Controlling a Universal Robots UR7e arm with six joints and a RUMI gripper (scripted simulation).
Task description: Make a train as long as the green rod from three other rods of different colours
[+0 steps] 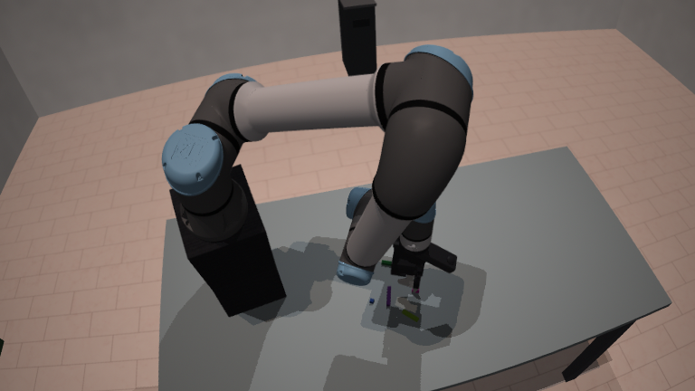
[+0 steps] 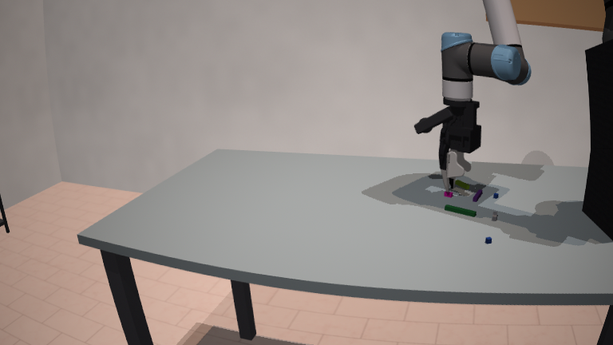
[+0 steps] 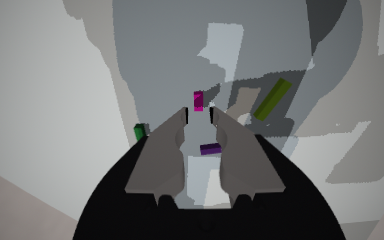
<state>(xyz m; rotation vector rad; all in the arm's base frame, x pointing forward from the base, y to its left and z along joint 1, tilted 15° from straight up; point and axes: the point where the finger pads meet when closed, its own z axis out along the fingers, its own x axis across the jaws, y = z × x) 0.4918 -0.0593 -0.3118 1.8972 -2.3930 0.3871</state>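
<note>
My gripper (image 1: 415, 287) (image 2: 449, 188) (image 3: 198, 108) is open with a narrow gap, low over the table, nothing between its fingertips. A magenta rod (image 2: 448, 195) (image 3: 198, 101) lies just beyond and below the tips. A purple rod (image 1: 388, 296) (image 2: 477, 196) (image 3: 210, 149) and a lime rod (image 1: 410, 315) (image 2: 462, 184) (image 3: 273, 99) lie apart from it. The green rod (image 1: 386, 262) (image 2: 460, 210) (image 3: 140, 132) is partly hidden in the top view and the wrist view. A blue rod (image 1: 372, 300) (image 2: 496, 196), a grey rod (image 2: 495, 216) and another blue rod (image 2: 488, 240) lie separately. No rods touch end to end.
The grey table (image 1: 537, 243) (image 2: 270, 224) carries the rods near the arm's black pedestal (image 1: 241, 273) (image 2: 599, 142). The arm's shadow falls across the rods. The purple rod lies between the magenta rod and one blue rod.
</note>
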